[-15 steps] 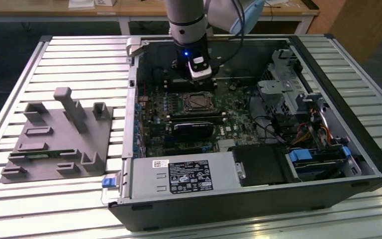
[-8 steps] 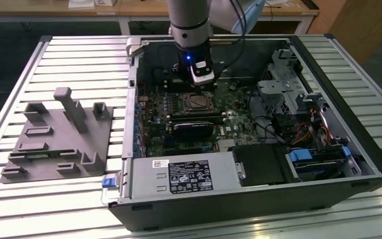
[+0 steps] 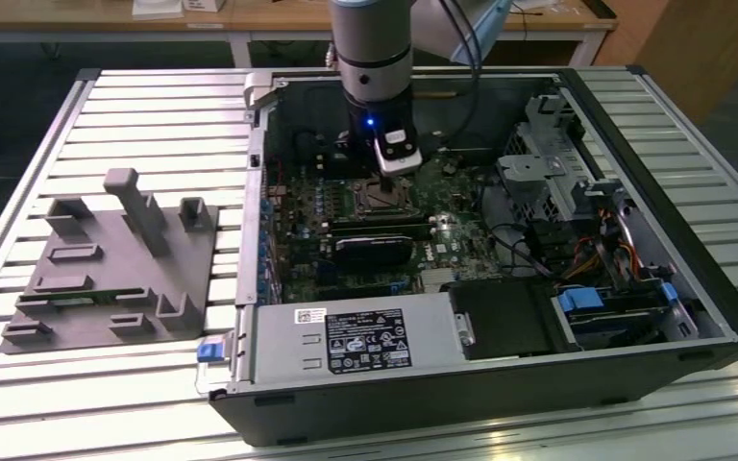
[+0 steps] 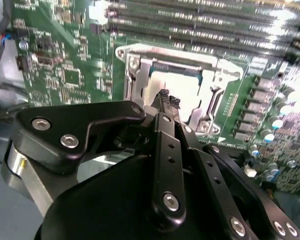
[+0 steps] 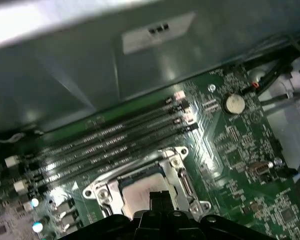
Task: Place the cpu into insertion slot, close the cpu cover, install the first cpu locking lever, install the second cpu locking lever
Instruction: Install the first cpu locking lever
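The gripper (image 4: 168,100) is hovering directly above the slot (image 4: 177,90), fingertips pressed together, empty; the cpu (image 5: 142,192) is already lying seated beneath them, so pressing looks intended.

Robot arm reaching down into an open computer case

The arm (image 3: 372,58) hangs over the green circuit board (image 3: 343,230), its gripper (image 3: 387,182) just above the insertion slot (image 3: 382,197). The case (image 3: 472,384) lies on a slatted surface (image 3: 151,106); a grey holder block (image 3: 112,269) sits at the exterior view's left.
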`<act>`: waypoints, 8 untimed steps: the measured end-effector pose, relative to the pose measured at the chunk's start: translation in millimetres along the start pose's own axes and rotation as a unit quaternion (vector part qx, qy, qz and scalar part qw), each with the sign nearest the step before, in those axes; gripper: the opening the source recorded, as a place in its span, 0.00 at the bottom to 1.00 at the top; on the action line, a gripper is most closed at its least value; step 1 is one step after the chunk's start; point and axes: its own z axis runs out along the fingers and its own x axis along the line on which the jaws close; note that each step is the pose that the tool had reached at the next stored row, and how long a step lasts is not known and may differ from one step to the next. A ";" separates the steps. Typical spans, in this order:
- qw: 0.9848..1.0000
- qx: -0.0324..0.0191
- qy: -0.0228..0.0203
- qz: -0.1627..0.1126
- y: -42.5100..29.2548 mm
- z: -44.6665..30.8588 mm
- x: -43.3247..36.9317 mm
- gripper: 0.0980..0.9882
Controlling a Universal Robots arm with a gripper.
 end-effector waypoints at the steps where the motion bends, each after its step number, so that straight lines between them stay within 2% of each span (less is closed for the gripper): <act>1: 1.000 0.001 0.001 0.000 -0.7 0.1 -0.7 0.01; 8: 1.000 0.001 0.002 0.000 -1.3 -0.6 -1.0 0.01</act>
